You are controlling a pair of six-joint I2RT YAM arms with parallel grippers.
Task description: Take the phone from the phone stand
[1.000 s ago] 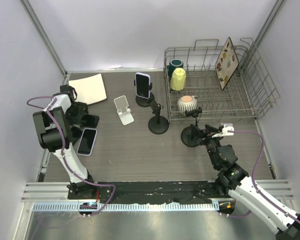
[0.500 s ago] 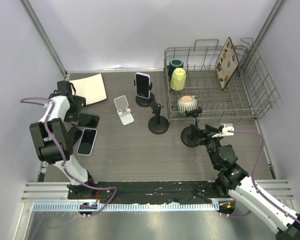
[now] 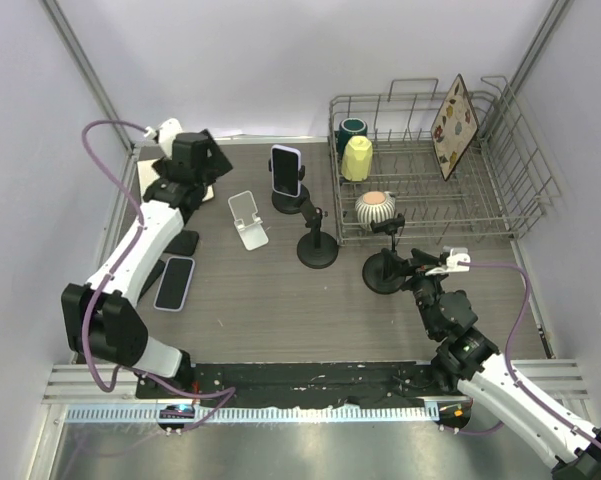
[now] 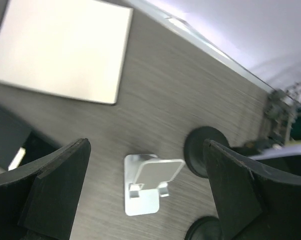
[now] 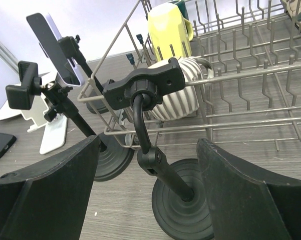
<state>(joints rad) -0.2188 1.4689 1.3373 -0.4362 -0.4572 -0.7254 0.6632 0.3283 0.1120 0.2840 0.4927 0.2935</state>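
The phone (image 3: 285, 170) is sitting upright in the clamp of the black phone stand (image 3: 284, 203) near the back of the table (image 3: 270, 300), just left of the wire dish rack (image 3: 520, 190). The left gripper (image 3: 202, 160) is hovering over the cream sheet (image 3: 185, 177) at the back left corner, well apart from the phone; its wrist camera is showing the two dark fingers (image 4: 55, 195) spread wide with nothing between them, looking down at the small white stand (image 4: 149, 182) and the sheet (image 4: 60, 47). The right gripper (image 3: 420, 270) is waiting low at the front right, its jaws also standing wide open and holding nothing, framing an empty black clamp stand (image 5: 150, 125) directly ahead (the fingers are not touching it). Past that stand, the right wrist view is showing the phone (image 5: 52, 47) tilted in its holder (image 5: 76, 55), with a second empty clamp stand (image 5: 25, 82) beside it. A yellow cup (image 3: 356, 158) and a striped cup (image 3: 377, 208) are resting in the rack. Two other handsets (image 3: 175, 283) are lying flat at the left side of the table, near the left arm.
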